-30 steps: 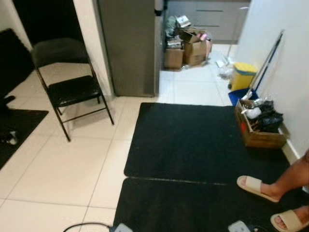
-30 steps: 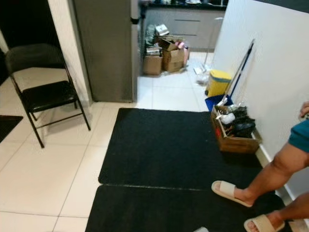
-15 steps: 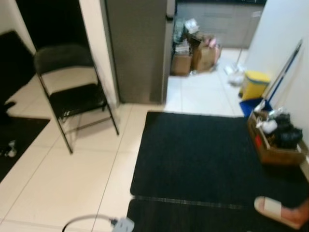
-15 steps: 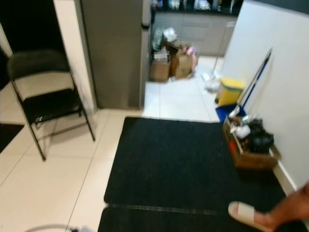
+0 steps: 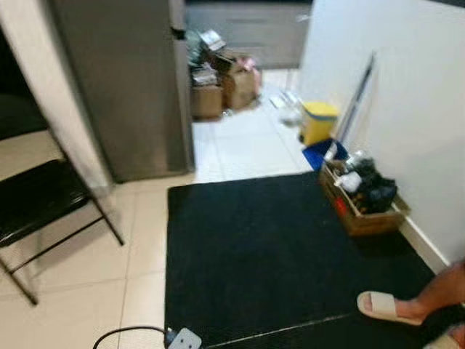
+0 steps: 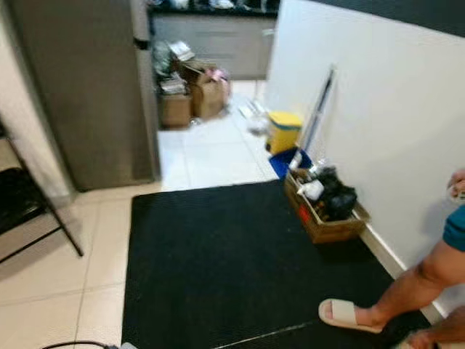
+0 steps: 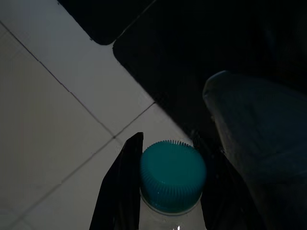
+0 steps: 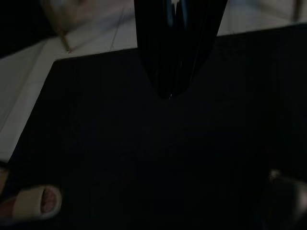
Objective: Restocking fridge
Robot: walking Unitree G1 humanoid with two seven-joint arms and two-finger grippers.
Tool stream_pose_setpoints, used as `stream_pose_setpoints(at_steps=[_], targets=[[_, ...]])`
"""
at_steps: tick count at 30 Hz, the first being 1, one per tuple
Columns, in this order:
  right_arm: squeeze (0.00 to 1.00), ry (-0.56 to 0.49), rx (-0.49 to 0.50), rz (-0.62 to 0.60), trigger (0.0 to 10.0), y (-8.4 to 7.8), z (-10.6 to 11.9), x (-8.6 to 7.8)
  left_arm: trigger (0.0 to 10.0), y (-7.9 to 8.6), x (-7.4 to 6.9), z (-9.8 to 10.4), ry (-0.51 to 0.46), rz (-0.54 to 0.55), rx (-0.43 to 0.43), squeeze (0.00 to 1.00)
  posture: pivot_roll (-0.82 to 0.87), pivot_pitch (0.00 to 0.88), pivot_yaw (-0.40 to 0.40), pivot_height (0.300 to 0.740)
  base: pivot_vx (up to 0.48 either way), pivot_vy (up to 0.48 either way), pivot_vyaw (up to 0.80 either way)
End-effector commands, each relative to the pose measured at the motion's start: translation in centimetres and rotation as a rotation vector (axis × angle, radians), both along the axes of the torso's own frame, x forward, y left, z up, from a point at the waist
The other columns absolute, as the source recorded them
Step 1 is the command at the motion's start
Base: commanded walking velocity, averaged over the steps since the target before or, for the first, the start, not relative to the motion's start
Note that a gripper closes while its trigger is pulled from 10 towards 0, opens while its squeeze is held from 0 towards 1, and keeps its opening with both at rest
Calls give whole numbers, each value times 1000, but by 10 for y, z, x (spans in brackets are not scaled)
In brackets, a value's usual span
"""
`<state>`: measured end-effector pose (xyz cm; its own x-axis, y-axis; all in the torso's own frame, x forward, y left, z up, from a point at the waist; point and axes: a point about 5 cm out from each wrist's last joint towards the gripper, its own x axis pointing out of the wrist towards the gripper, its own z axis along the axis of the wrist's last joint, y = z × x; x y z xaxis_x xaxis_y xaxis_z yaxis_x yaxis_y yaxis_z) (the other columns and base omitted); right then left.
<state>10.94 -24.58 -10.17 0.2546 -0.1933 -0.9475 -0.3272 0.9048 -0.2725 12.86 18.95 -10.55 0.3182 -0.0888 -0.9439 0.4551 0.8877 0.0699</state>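
Observation:
A tall grey fridge point(image 5: 123, 87) stands ahead on my left, its door closed. In the left wrist view, my left gripper point(image 7: 167, 143) is shut on a clear bottle with a teal cap point(image 7: 172, 176), one black finger on each side of the neck, above white tiles and the edge of a black mat. In the right wrist view, my right gripper point(image 8: 172, 91) hangs over the black mat with its two fingers pressed together and nothing between them.
A black mat point(image 5: 269, 254) covers the floor ahead. A folding chair point(image 5: 36, 203) stands left. By the right wall are a wooden crate point(image 5: 363, 200) and a yellow bin point(image 5: 318, 120). Cardboard boxes point(image 5: 221, 87) lie beyond the fridge. A person's sandalled foot point(image 5: 389, 307) is close right. A cable point(image 5: 131, 333) trails near.
The whole head view has swung to the right: the chair now sits at the left edge and the white wall takes up more of the right. The person's foot has shifted on the mat.

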Motion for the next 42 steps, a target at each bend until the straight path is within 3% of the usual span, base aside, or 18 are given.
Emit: stream_pose_setpoints(at_steps=[1, 22, 42], targets=[[0, -20, -6, -17, 10000, -4, 2, 4, 10000, -3, 0, 0, 5, -17, -6, 0, 12, 0, -10, 740, 401, 0, 0], [0, -54, 13, -8, 10000, 8, 4, 22, 10000, -4, -4, -2, 12, -22, -4, 0, 9, 0, -9, 740, 389, 0, 0], [0, -37, 4, -18, 10000, 0, 3, 10, 10000, -15, -1, -2, 7, -24, -16, 0, 6, 0, -8, 740, 375, 0, 0]])
